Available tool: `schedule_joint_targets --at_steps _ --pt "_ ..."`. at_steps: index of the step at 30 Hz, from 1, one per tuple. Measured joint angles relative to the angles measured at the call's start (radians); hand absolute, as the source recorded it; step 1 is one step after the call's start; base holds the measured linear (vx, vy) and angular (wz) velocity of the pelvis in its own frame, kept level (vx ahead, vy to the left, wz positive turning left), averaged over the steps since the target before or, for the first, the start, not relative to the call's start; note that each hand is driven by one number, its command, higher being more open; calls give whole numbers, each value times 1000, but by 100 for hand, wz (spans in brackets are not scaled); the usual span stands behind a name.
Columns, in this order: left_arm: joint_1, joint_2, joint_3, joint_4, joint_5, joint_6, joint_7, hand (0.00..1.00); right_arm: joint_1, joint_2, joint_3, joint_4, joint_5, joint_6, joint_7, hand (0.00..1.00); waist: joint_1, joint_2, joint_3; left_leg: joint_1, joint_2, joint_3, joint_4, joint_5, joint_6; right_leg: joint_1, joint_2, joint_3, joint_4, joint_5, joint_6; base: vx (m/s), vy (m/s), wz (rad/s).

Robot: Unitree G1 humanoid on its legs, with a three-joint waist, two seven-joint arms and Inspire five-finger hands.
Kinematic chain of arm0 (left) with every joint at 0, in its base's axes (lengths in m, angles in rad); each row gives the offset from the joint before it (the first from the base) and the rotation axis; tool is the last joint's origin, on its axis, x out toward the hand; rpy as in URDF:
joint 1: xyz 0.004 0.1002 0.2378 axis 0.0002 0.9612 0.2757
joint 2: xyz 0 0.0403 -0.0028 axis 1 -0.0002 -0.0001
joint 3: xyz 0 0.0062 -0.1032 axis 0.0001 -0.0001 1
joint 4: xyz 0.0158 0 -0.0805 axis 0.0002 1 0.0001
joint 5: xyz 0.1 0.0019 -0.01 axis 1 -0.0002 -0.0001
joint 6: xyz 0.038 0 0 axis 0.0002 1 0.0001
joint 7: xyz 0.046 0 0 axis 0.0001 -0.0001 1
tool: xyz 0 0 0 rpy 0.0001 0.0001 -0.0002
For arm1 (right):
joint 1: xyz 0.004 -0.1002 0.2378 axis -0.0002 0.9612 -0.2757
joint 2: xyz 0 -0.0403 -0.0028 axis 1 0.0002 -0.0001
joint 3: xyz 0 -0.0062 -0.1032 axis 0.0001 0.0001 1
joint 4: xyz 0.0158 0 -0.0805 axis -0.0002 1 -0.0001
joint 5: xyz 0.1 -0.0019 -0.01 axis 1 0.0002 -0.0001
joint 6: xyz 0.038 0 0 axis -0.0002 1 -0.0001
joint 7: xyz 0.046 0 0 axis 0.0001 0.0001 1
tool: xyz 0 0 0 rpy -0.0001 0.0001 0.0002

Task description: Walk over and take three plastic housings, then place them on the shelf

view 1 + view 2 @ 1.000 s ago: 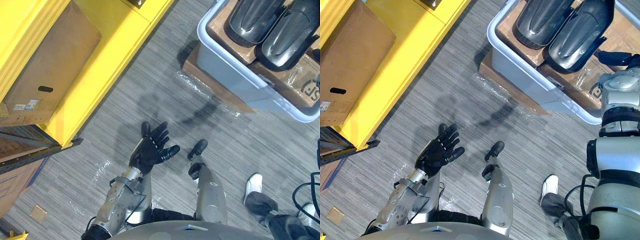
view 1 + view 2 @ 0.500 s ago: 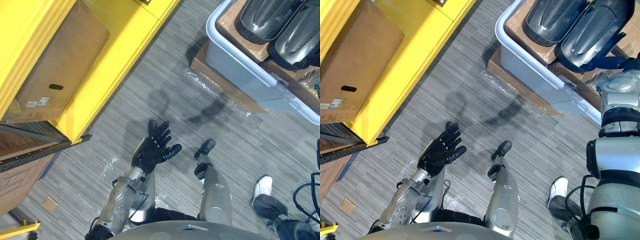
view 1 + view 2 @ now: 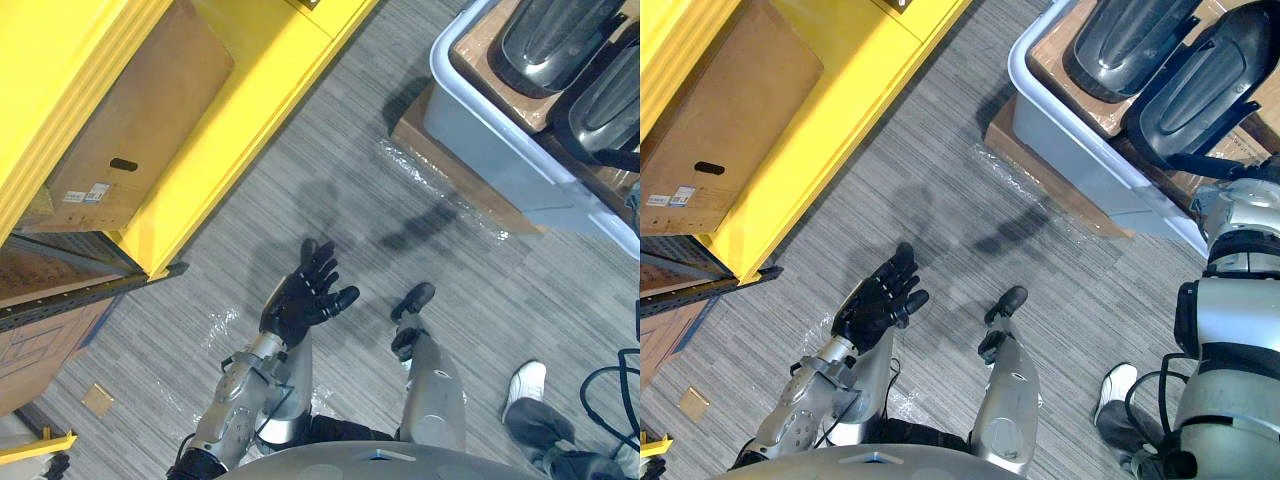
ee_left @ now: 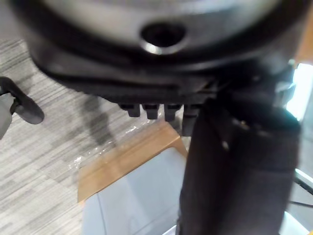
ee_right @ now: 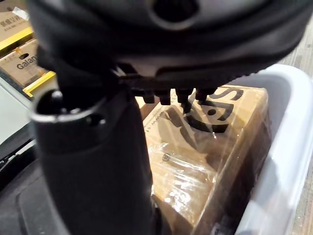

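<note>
The camera has swung since a second ago, sliding the grey bin [image 3: 1068,128] toward the upper right corner and bringing in more of the yellow shelf [image 3: 232,118]. Fingers [image 3: 322,262] of the left hand [image 3: 298,302] are straight and spread, palm inward over the floor [image 3: 330,180], holding nothing. Fingers [image 5: 178,95] of the right hand [image 5: 146,49] reach out straight and empty over a wrapped cardboard box [image 5: 195,161] in the bin, where two dark plastic housings [image 3: 1137,40] [image 3: 1205,95] lie side by side.
</note>
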Motion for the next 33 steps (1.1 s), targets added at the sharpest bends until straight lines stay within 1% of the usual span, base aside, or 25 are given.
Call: schedule_joint_targets --at_steps 1,2,6,11,14,16,18,21,23,28,29,31,32,33 --pt "0 0 0 1 0 7 1 100 -1 -1 0 7 0 -2 3 100 0 0 0 -2 0 -4 -1 1 0 0 0 -4 0 -1 -1 -3 -6 8" --pt "-1 0 0 5 0 8 1 100 -1 -1 0 8 0 -2 3 0 0 0 0 -4 -1 -6 -3 4 -1 0 0 -7 0 -1 -1 -4 -7 8" --pt "-4 0 2 24 1 8 3 100 -1 -23 1 16 -4 -4 2 0 1 1 0 -9 -2 -11 -17 12 -3 -7 2 -13 -1 -1 -2 -3 -8 5" --pt "-5 1 13 29 1 7 2 100 9 -64 -1 26 -44 15 2 0 -2 1 -1 -12 -1 -20 -17 18 -7 -4 5 -20 -1 -2 -3 4 -8 3" --pt "-4 0 30 28 1 7 1 100 18 -57 -14 26 -58 30 10 0 -3 4 -2 -5 1 -20 -17 21 -8 2 7 -20 -1 -3 -4 0 0 0" --pt "-4 1 44 27 1 7 -1 100 19 -21 -38 41 -64 41 9 0 -8 5 -3 8 2 -18 -17 21 -9 15 8 -19 -1 -3 -4 0 0 0" --pt "-3 2 55 16 0 6 -4 100 23 -13 -40 48 -69 58 4 0 -2 6 -3 19 5 -12 -18 20 -9 23 7 -15 -1 -3 -4 0 0 0" --pt "1 6 86 9 1 7 -5 100 37 -7 -49 41 -68 58 14 0 -1 5 -3 58 8 -2 -27 20 -9 57 7 -12 -5 -3 -4 -3 2 -1" --pt "7 25 97 -25 1 9 -5 100 43 -7 -68 34 -68 57 15 0 -2 3 -3 85 8 3 -44 21 -8 79 11 -12 -17 -3 -3 -10 0 -2" --pt "30 43 128 -105 3 13 -5 100 103 -6 -121 2 -69 56 17 0 -2 -18 -3 151 10 14 -105 46 -12 122 21 -10 -40 0 1 4 -6 -1" --pt "38 44 136 -113 3 15 -5 100 120 1 -138 -6 -70 55 16 0 -2 -28 -2 173 12 19 -118 49 -16 139 25 -8 -47 0 1 28 -31 -8" --pt "52 57 156 -141 21 34 -5 100 175 22 -171 -43 -71 48 9 0 -5 -56 -9 210 14 25 -145 55 -22 164 33 -5 -56 0 1 40 -29 -7" --pt "52 65 156 -148 34 35 -6 100 186 24 -181 -52 -71 48 6 0 -5 -63 -8 220 15 27 -152 57 -25 171 36 -5 -59 0 1 46 -26 -4" --pt "54 81 157 -164 44 39 -9 100 205 32 -198 -68 -73 44 -3 0 -9 -79 -10 238 15 29 -168 62 -27 185 41 -5 -70 1 1 52 -26 -5"
